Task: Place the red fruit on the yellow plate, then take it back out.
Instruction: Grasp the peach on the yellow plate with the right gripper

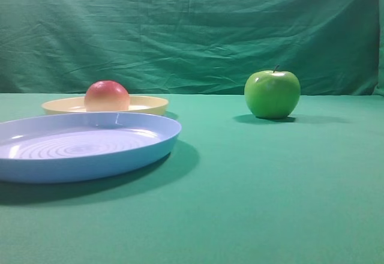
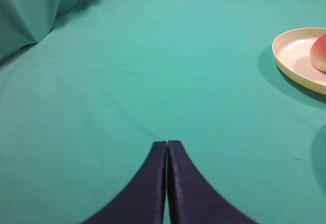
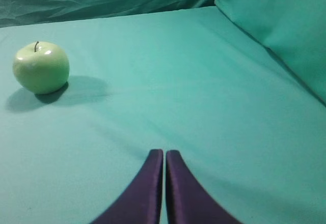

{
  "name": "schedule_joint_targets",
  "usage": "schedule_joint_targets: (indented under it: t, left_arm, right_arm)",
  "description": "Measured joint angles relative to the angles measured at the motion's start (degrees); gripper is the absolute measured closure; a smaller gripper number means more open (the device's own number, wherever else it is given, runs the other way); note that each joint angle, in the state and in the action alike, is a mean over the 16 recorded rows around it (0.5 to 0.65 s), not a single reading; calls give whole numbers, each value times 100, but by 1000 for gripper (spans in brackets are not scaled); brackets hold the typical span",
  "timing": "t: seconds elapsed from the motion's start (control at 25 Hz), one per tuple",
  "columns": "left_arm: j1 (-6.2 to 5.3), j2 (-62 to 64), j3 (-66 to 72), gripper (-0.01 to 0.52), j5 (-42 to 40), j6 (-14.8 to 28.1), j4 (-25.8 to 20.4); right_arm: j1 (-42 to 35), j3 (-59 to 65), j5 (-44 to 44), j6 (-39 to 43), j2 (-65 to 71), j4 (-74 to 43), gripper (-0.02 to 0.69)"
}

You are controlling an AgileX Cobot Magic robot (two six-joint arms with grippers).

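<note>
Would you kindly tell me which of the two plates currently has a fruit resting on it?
The yellow plate, the smaller one farther back, holds the red fruit. The larger blue plate in front holds nothing, and the green apple sits on the cloth.

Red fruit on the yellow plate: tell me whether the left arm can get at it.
Probably yes. Bare cloth lies between the shut left tool and the yellow plate; the red fruit sits uncovered.

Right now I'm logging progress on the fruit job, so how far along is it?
Done, by the look of it: the red fruit sits on the yellow plate. In hand: nothing; the left tool and right tool are both shut, empty and clear of the fruit. Left: taking the fruit back out. The green apple and blue plate stand apart.
</note>
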Motion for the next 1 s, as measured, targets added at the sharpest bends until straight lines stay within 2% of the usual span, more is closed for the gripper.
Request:
schedule_joint_targets:
  t: [0.6,0.8,1.0]
  left_arm:
    - [0,0,0,514,0,-2,0]
    - [0,0,0,514,0,-5,0]
    - [0,0,0,514,0,-9,0]
  right_arm:
    - [1,-383,-316,-118,147,373,665]
    - [60,-1197,187,-207,495,532,665]
    - [263,-2336,1241,-430,1056,657,665]
